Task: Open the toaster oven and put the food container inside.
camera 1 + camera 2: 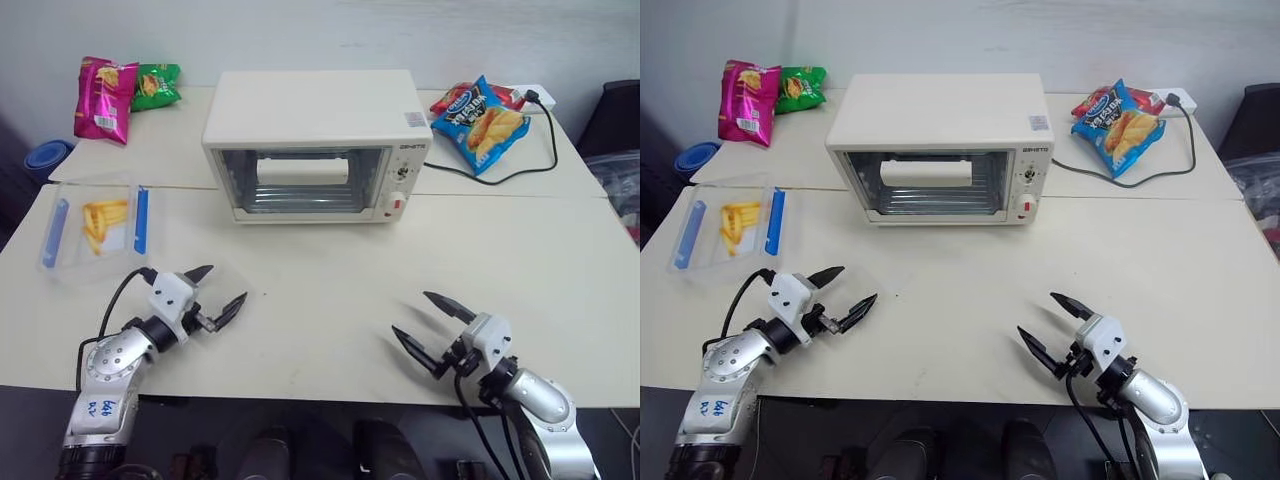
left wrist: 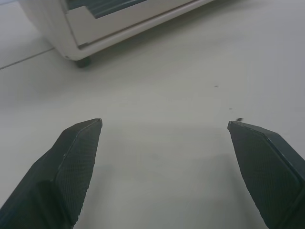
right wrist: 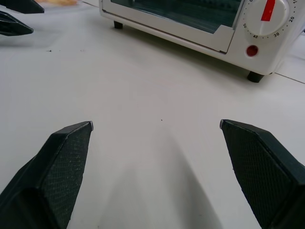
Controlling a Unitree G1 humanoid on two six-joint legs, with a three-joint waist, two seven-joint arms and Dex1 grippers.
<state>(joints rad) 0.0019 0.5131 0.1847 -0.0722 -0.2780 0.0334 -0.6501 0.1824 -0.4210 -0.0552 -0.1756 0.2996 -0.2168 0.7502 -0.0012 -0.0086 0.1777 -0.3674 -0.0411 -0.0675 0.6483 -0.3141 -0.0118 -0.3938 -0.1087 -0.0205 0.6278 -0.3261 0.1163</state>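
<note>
The toaster oven (image 1: 315,145) sat at upper centre of the frame, door closed, on the counter (image 1: 330,290). The food container (image 1: 95,228) (fries inside) lay at left, well apart from it. Lower left, the left gripper (image 1: 218,293) hovered with fingers spread, empty; lower right, the right gripper (image 1: 430,325) likewise.

The large cream-white boxy toaster oven (image 1: 315,145) stands upright mid-table, its glass door shut, the wide cream handle across it; the shallow clear plastic food container (image 1: 97,226) with blue side clips lies flat at the table's left, well apart, yellow fries inside.
</note>
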